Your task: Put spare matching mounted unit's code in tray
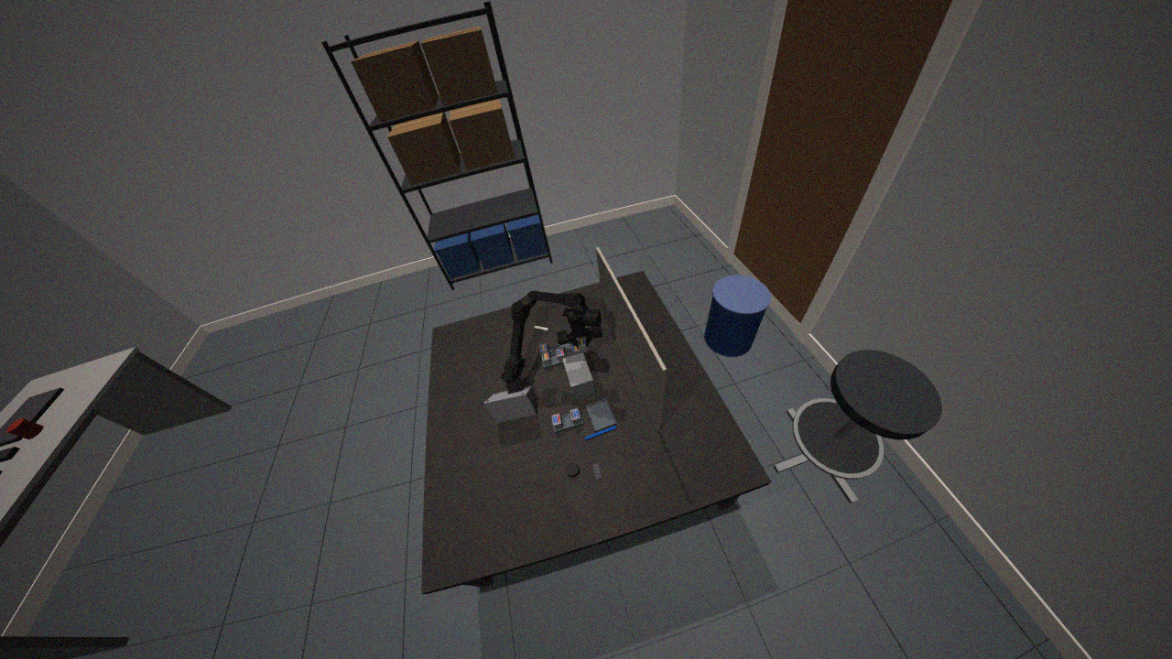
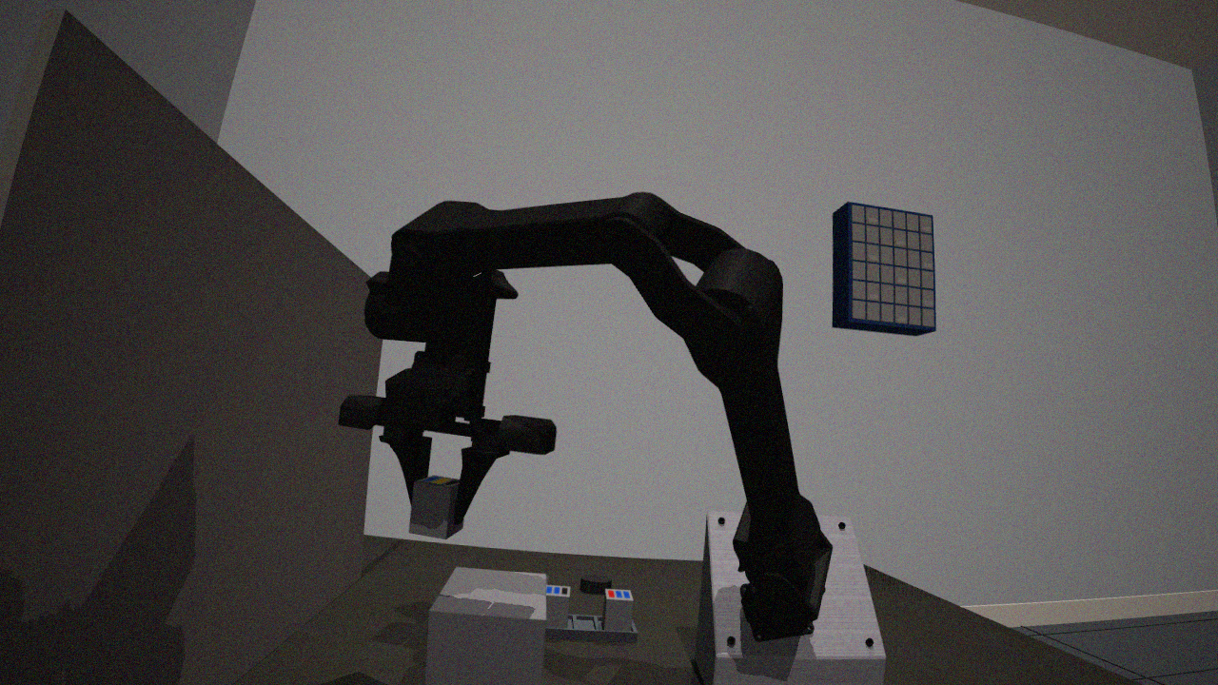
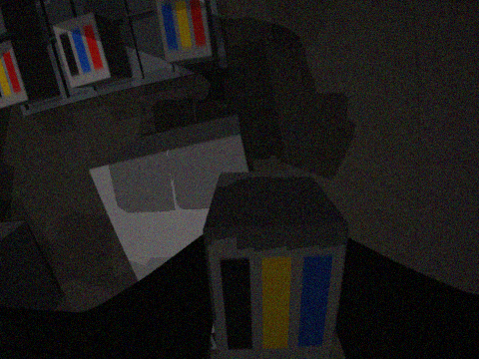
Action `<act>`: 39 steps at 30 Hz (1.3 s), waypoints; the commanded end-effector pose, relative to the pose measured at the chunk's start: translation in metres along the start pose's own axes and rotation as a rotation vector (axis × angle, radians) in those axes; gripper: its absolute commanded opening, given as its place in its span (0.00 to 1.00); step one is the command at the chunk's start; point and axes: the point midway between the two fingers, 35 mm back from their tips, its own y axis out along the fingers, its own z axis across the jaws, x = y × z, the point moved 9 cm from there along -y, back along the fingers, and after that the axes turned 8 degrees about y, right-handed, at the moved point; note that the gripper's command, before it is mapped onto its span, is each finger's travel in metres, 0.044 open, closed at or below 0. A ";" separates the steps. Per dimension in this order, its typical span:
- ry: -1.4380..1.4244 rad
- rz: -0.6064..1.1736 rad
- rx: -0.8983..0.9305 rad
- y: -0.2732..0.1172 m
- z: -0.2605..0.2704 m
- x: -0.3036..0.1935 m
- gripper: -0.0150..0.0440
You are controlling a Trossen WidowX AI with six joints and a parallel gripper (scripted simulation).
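My pincer (image 1: 578, 340) (image 2: 437, 508) (image 3: 266, 237) is clenched on the spare (image 1: 580, 345) (image 2: 431, 509) (image 3: 275, 304), gripping opposite sides, so its black, yellow and blue stripes stay uncovered on top. I hold it roughly upright, off the table (image 1: 483, 524) (image 2: 341, 613), I judge for clearance over the pale box (image 1: 577, 368) (image 2: 489, 643) (image 3: 160, 199), at six o'clock from me in the top view. The flat grey panel (image 1: 601, 414), probably the tray, lies between five and six, beyond it. I can't read the mounted unit's code, so the match is unconfirmed; next I'd carry across, lower and release.
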 end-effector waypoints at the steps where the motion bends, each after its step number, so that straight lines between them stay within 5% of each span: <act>1: -0.010 0.006 0.003 0.001 -0.015 -0.021 0.25; 39: -0.088 -0.023 0.038 0.030 -0.068 -0.243 0.25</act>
